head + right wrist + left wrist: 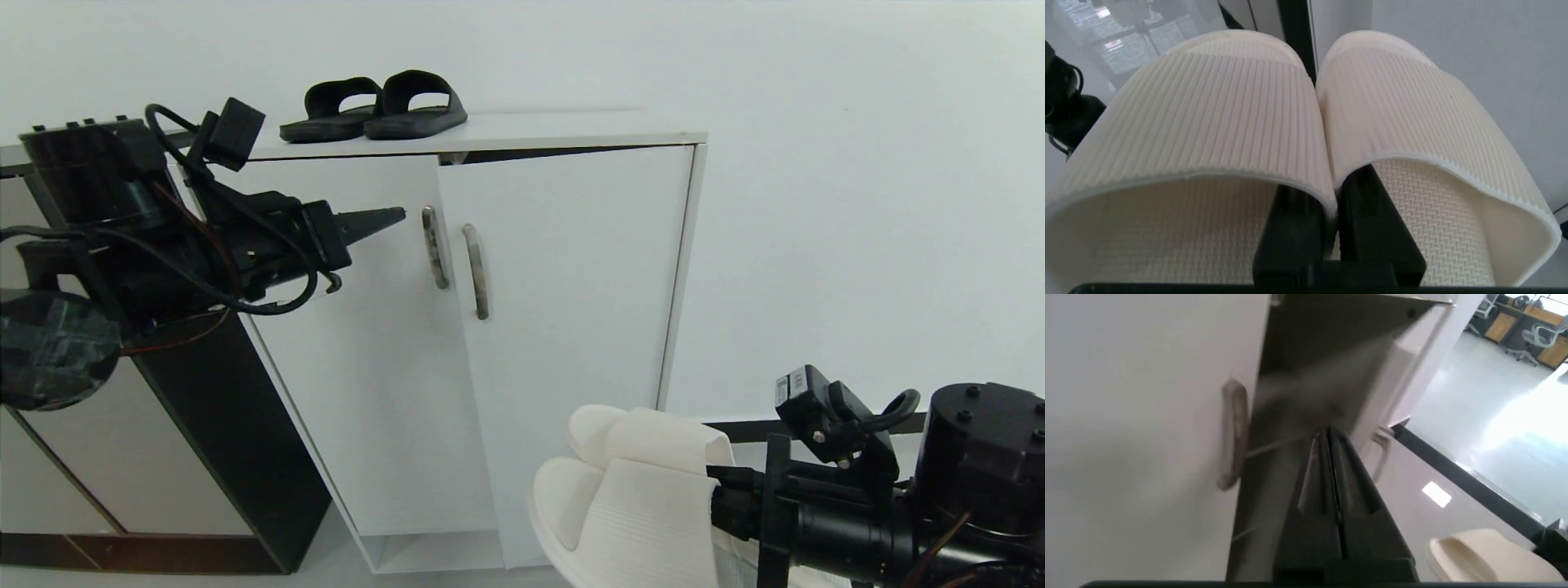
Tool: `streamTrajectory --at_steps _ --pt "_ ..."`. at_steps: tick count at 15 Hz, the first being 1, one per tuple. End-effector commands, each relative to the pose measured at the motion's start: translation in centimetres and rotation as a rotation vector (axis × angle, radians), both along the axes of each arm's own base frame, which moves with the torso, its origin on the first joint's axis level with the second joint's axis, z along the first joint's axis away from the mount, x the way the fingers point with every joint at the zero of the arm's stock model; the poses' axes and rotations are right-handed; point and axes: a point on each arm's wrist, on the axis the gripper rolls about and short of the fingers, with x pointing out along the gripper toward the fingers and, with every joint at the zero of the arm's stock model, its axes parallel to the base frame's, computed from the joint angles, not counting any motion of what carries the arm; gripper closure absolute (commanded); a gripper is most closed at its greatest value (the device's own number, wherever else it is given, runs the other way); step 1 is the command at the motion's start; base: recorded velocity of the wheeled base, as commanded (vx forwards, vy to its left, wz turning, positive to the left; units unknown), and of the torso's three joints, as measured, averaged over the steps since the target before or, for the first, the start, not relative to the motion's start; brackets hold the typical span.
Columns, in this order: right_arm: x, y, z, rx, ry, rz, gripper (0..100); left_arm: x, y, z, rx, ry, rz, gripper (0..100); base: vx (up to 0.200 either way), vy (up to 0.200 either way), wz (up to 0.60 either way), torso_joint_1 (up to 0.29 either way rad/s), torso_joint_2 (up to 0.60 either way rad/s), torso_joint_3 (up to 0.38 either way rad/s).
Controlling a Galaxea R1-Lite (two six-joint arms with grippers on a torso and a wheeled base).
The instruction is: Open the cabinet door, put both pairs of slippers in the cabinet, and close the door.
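The white cabinet (563,343) has two doors; the right door (571,269) stands slightly ajar, with a dark gap under the top. My left gripper (397,216) is shut with nothing in it, its tips just left of the left door handle (435,247) and level with that handle's upper end. From the left wrist the shut fingers (1327,469) point at the gap beside that handle (1233,434). A black pair of slippers (375,106) rests on the cabinet top. My right gripper (722,498) is shut on the white pair of slippers (629,490), pinching the inner strap edges (1323,175), low in front of the right door.
A dark-sided cabinet with light grey doors stands at the white cabinet's left side. A plain white wall (857,245) runs behind and to the right. The right door handle (477,271) sits beside the left one. Open floor lies right of the cabinet.
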Motion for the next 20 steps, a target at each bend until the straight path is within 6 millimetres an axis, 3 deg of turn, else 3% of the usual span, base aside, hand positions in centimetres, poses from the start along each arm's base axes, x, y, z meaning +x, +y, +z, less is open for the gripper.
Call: streamTrajectory --at_steps 1,8,12,15,17,20 --pt "0.0 0.0 0.1 0.003 -0.004 0.001 100 3.0 -0.2 -1.1 0.004 0.029 -0.001 100 0.000 0.000 0.00 0.000 0.00 0.000" --pt "0.0 0.1 -0.1 -0.002 0.005 0.002 100 5.7 -3.6 -2.5 0.008 0.056 -0.098 100 0.000 0.000 0.00 0.000 0.00 0.000" --pt "-0.2 0.3 -0.2 -0.006 0.013 0.015 100 5.8 -3.9 -2.3 0.006 0.048 -0.104 100 0.000 0.000 0.00 0.000 0.00 0.000" --pt "-1.9 0.8 -0.6 -0.040 0.050 0.076 100 5.9 -4.0 -2.6 0.009 0.053 -0.107 100 -0.067 0.000 0.00 0.001 0.00 0.001" --pt "-3.2 0.7 -0.4 -0.056 0.062 0.119 100 5.2 -5.0 -3.1 0.014 0.068 -0.138 100 -0.200 0.000 0.00 0.005 0.00 0.002" --pt "-4.2 0.6 -0.1 -0.080 0.084 0.151 100 2.3 -8.9 -3.7 0.017 0.050 -0.259 100 -0.200 0.000 0.00 0.001 0.00 0.002"
